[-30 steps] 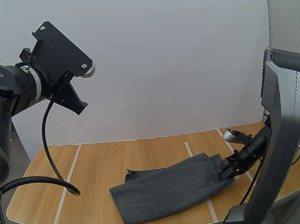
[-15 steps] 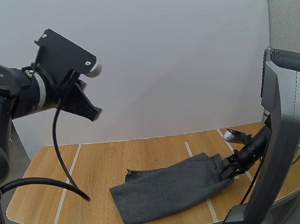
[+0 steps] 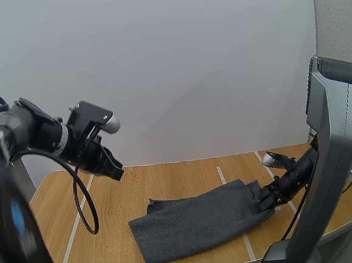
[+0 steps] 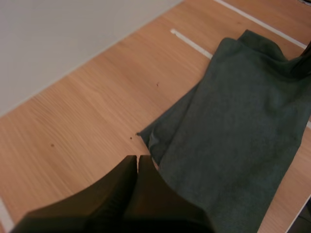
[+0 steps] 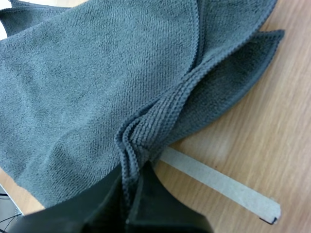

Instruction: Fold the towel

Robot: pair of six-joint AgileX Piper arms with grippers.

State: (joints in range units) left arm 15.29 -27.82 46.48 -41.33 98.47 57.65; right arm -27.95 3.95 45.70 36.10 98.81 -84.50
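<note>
Towel [image 3: 195, 224] edge pinched in right tool [image 3: 267, 200]; left tool [image 3: 114, 171] closed, apart.

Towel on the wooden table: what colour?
Plain dark grey terry-cloth towel, no pattern; best seen in the right wrist view.

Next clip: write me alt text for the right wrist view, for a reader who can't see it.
The right pincer is shut on a bunched edge of the grey towel, its tips pinching the folds between them. The towel lies spread on a wooden table, next to a strip of white tape.
</note>
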